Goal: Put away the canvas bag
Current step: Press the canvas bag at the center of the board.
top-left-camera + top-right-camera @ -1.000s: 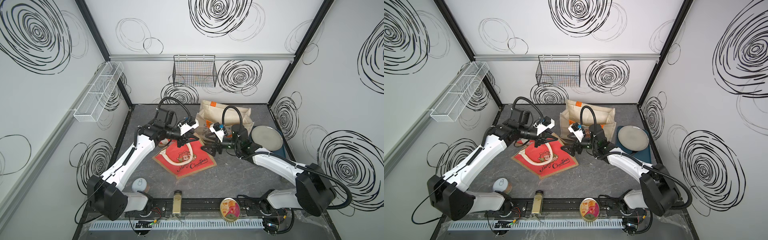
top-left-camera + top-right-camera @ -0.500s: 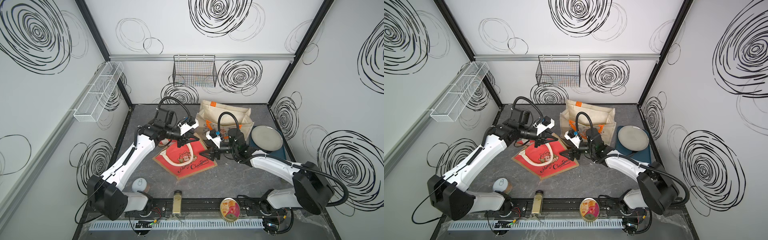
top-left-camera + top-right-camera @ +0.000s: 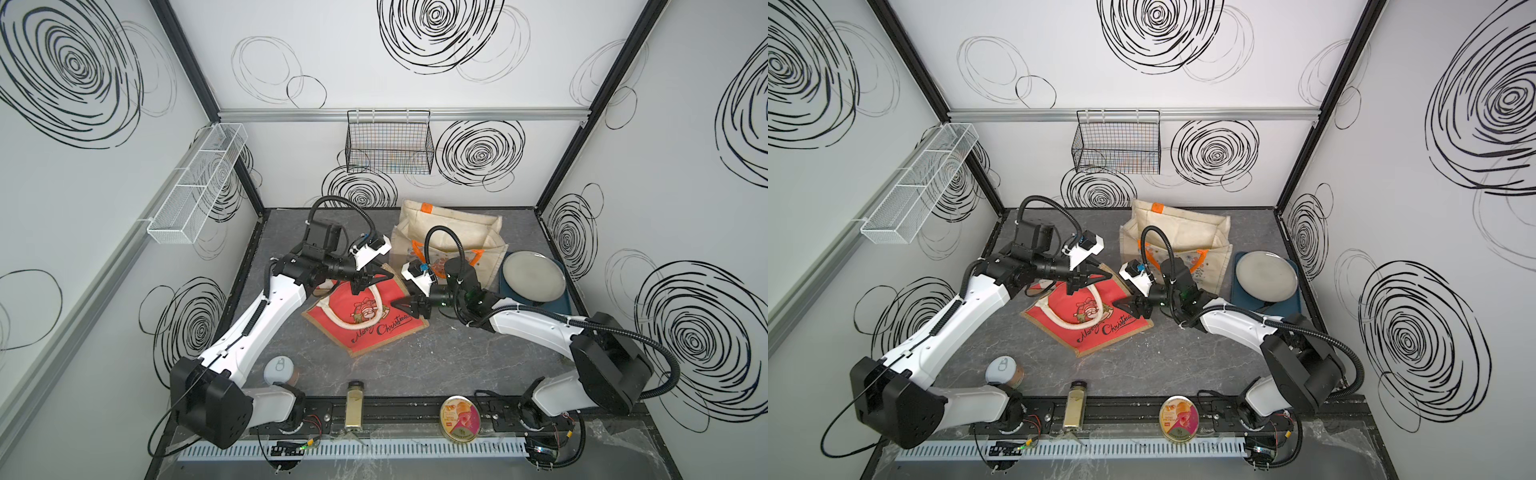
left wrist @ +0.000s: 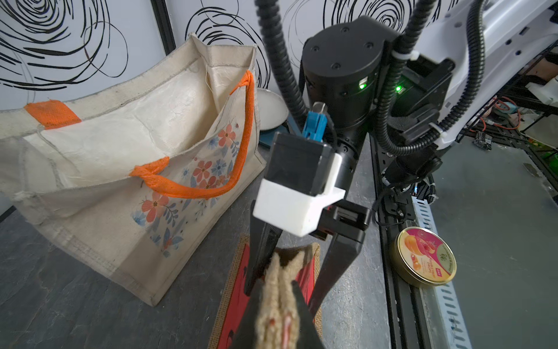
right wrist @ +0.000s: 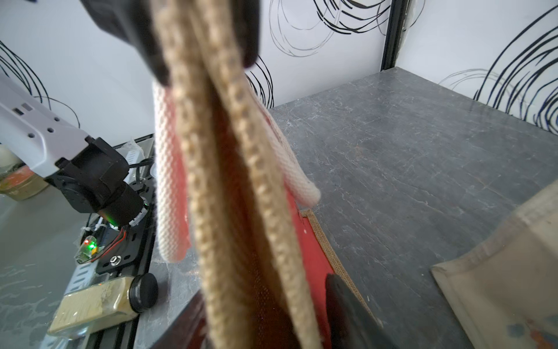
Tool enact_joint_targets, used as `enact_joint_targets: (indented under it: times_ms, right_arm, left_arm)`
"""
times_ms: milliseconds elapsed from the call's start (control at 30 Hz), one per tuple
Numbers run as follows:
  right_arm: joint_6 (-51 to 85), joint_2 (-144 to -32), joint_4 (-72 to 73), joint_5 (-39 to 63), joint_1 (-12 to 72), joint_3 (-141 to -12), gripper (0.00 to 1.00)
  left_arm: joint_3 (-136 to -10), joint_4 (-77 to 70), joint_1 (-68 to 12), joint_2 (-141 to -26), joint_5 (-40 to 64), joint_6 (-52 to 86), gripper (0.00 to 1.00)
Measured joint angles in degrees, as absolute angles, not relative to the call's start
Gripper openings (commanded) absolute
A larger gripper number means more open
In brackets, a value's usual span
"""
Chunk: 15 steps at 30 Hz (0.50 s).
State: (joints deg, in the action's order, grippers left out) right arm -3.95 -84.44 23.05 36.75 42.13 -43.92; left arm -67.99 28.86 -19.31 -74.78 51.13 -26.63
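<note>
Your left jaws clamp the rim of the red canvas bag point(image 3: 376, 332), just beside the cream tote point(image 3: 449, 232). Your right jaws straddle that rim, grip unclear, so lifting now may drop it.

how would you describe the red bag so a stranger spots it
Over the grey table, look in front of the upright cream tote. The red bag is held up there; unlike the tote, it has burlap edges, a white rope handle and black Merry Christmas lettering.
</note>
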Motion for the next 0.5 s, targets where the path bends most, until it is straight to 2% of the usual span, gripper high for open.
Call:
enact_joint_targets:
  times_ms: [100,233,300,333,367,400,433,467,500]
  right_arm:
    - [-2.44,-86.06,23.33,35.99,42.26,-43.94,0.63]
    - [-0.10,-87.94,23.22,34.06,43.09,-42.87,0.72]
    - [0.60,-87.66,23.99,33.43,43.79,-41.08,0.71]
    - [0.93,-87.42,24.47,33.12,44.10,-40.07,0.68]
    - [1.08,-87.22,24.64,32.93,44.29,-39.29,0.60]
    - [1.04,-87.07,24.95,32.69,44.53,-38.46,0.42]
    - [0.99,-86.91,25.26,32.38,44.73,-37.76,0.18]
    - [0.82,-86.78,25.76,31.97,44.93,-37.23,0.04]
    - [0.95,-86.46,26.30,31.31,45.25,-36.64,0.00]
  left_arm:
    - [-66.87,27.33,-18.94,-74.17,50.94,-25.39,0.00]
    - [-66.63,26.61,-18.79,-73.69,50.28,-24.62,0.00]
    - [-66.61,26.68,-18.79,-73.45,49.87,-24.56,0.00]
    - [-66.54,26.63,-18.76,-73.32,49.78,-24.56,0.00]
    - [-66.46,26.50,-18.74,-73.19,49.76,-24.56,0.00]
    - [-66.35,26.35,-18.72,-73.01,49.67,-24.51,0.00]
    - [-66.19,26.06,-18.72,-72.79,49.52,-24.45,0.00]
    - [-66.02,25.87,-18.72,-72.69,49.43,-24.38,0.00]
    - [-65.91,25.56,-18.72,-72.60,49.39,-24.32,0.00]
